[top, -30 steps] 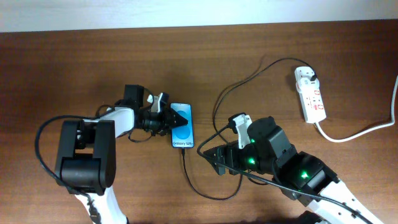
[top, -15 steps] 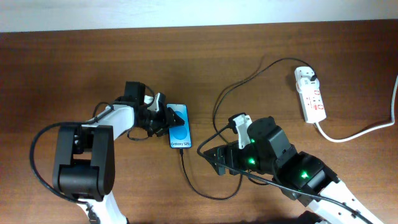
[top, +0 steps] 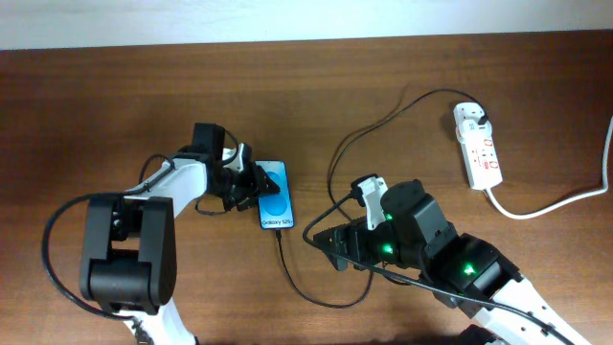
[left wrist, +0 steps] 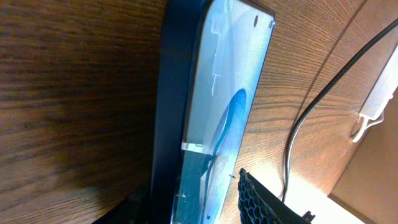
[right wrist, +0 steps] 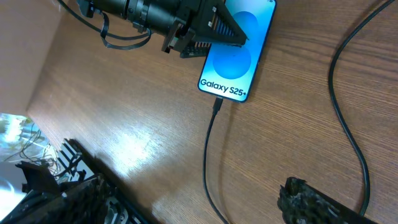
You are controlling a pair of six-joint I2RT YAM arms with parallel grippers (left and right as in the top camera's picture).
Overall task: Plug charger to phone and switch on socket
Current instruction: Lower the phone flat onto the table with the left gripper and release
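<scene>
Two arms are showing. Your left arm is stretching flat toward 3 o'clock, with the left gripper (top: 257,182) sitting at the 9 o'clock edge of the phone (top: 279,207); I cannot tell its grip. The charger (top: 287,264) is entering the phone at 6 o'clock. The right gripper (top: 324,241) is hovering at 4 o'clock, released.

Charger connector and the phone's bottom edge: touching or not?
Touching. The right wrist view shows the charger connector running straight into the bottom edge of the phone, with no gap between them. The overhead view agrees.
</scene>
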